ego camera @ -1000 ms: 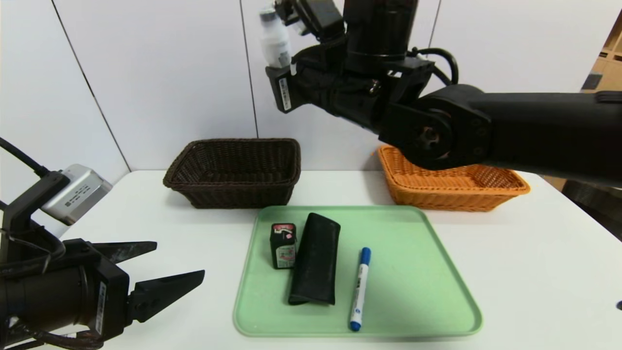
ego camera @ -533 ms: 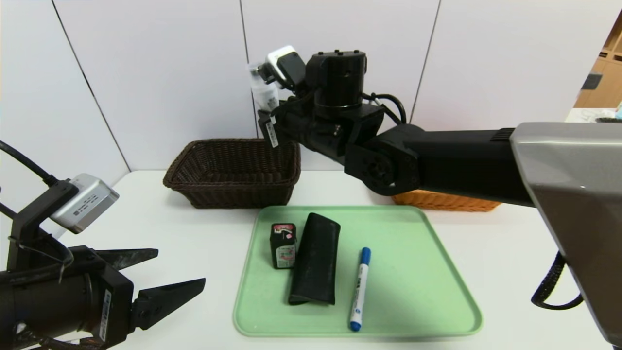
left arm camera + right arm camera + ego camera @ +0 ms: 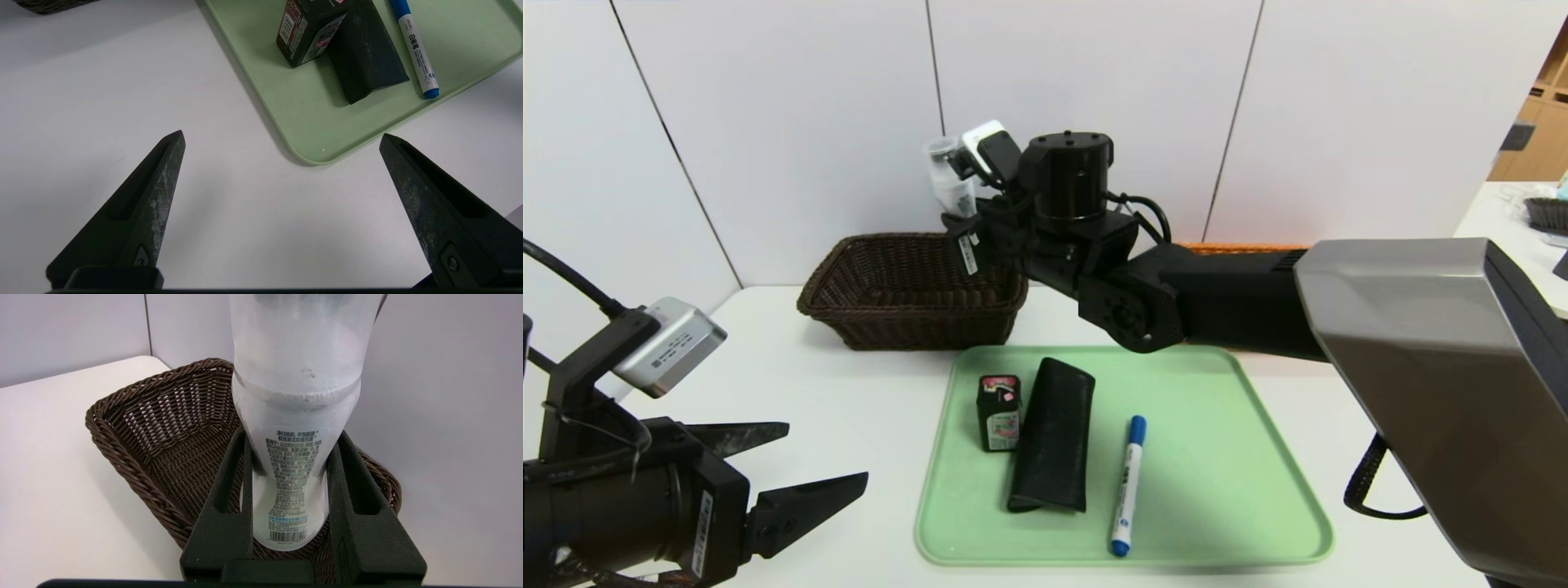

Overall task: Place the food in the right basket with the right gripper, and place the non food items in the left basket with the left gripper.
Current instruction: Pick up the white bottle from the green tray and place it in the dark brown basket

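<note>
White surface [image 3: 1380, 425] carries, in descending order of size, a light green tray [image 3: 1225, 490] at centre front, a dark brown wicker basket [image 3: 882, 314] behind the tray toward the robot's left, and an orange wicker basket [image 3: 1233, 247] at the back right, of which only a sliver of rim shows behind the right arm. The right arm reaches across from the right, and the right gripper [image 3: 291, 457] hangs above the brown basket, its fingers [image 3: 229, 490] clamped on a white plastic bottle [image 3: 296, 416] with a translucent cap, printed label facing the wrist camera. The left gripper [image 3: 282, 143] is parked low at the front left over bare surface, just beside the tray's near corner, fingers [image 3: 151, 196] spread wide and holding nothing. On the tray lie a black pouch [image 3: 1054, 437] at centre, a small dark carton [image 3: 999, 412] touching its left side, and a blue-capped marker [image 3: 1128, 486] apart to its right.
</note>
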